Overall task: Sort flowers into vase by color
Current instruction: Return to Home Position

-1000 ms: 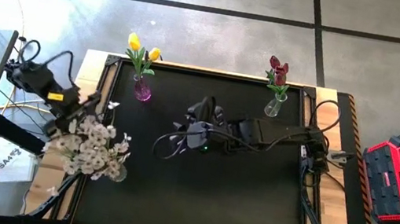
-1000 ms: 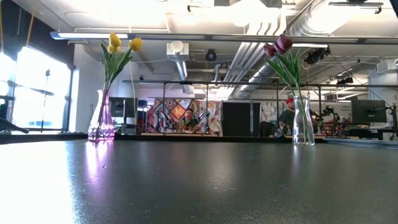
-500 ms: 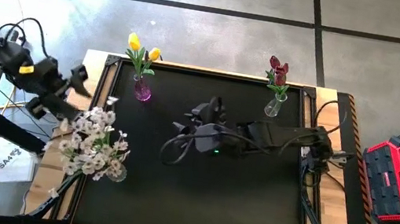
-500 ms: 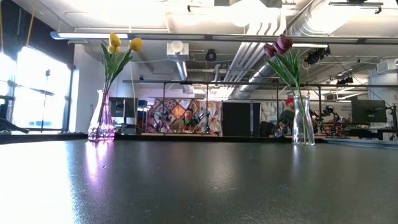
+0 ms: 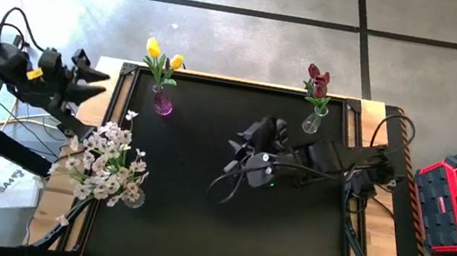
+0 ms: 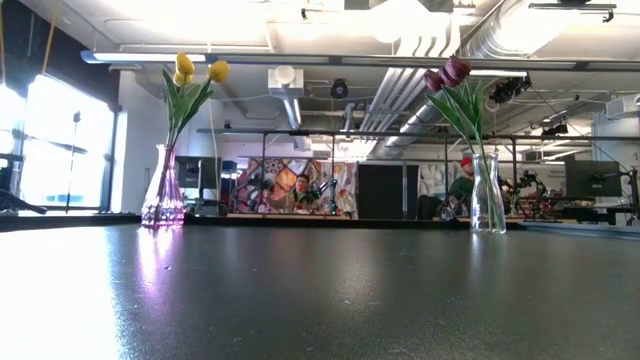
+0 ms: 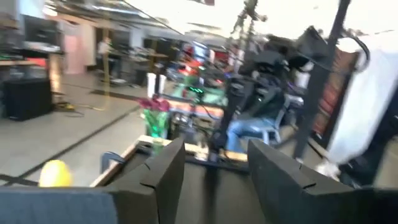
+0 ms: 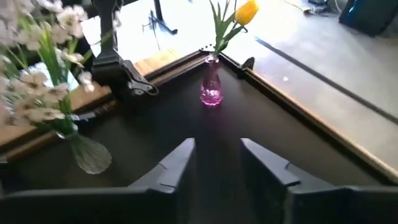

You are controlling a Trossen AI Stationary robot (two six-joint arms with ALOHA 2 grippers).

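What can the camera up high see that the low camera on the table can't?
Only the high view shows the white flowers in a round clear vase at the left edge of the table, and both arms: the left hand beyond its far-left corner, the right hand over the middle. Only the low view shows ceiling pipes and a person beyond the table. Both show the yellow tulips in a purple vase and the dark red tulips in a tall clear vase.

yellow tulip (image 7: 56, 173) blurred, white flowers (image 8: 38, 59) — cropped
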